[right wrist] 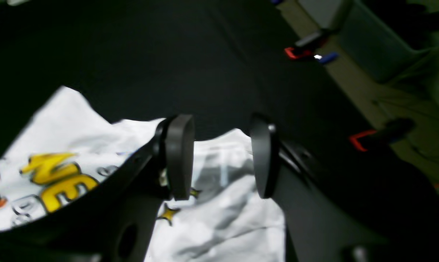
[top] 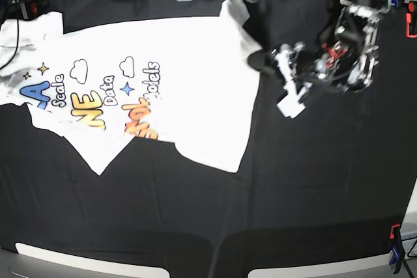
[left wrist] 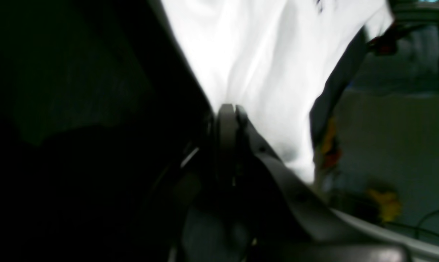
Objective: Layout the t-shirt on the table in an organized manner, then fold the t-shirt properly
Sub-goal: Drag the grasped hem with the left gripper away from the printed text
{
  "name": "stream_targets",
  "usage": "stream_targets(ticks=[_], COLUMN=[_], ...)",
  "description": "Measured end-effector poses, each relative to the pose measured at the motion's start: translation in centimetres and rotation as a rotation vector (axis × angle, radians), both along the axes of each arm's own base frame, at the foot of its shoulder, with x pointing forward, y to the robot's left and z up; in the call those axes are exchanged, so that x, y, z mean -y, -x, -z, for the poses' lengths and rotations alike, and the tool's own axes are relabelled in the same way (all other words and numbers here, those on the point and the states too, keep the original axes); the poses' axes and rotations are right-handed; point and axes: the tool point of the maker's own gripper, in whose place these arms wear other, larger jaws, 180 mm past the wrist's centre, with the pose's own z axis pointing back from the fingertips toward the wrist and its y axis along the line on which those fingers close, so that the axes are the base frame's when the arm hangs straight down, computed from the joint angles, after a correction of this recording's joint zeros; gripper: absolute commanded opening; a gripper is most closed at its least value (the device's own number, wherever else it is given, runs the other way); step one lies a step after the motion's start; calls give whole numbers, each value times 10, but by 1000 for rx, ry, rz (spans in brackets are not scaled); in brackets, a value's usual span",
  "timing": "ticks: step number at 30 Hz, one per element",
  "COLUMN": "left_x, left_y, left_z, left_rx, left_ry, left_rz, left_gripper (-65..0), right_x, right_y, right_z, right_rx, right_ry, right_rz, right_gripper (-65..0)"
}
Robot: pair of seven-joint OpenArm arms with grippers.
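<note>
Clearly pinched — t-shirt in left hand.

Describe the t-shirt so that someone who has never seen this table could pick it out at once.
Start from the wide black table that fills the base view. On its far left part lies the t-shirt, spread print-up, with one edge pinched in the fingers of the left gripper. It is the only white thing on the dark cloth, printed with blue, yellow and orange cartoon words, clouds and stars.
</note>
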Motion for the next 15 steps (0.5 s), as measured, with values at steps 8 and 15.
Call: stream_targets(ticks=[8, 15], left_x=[-10, -22], left_y=[64, 128], left_z=[-25, -21], left_rx=[85, 11], left_ry=[-53, -101], left_rz=[118, 178], left_gripper=[-650, -650], right_x=[-1, -2], right_y=[0, 0], right_z=[1, 2], right_rx=[-4, -4], right_ry=[-14, -14], right_rz=[-4, -4], right_gripper=[-400, -400])
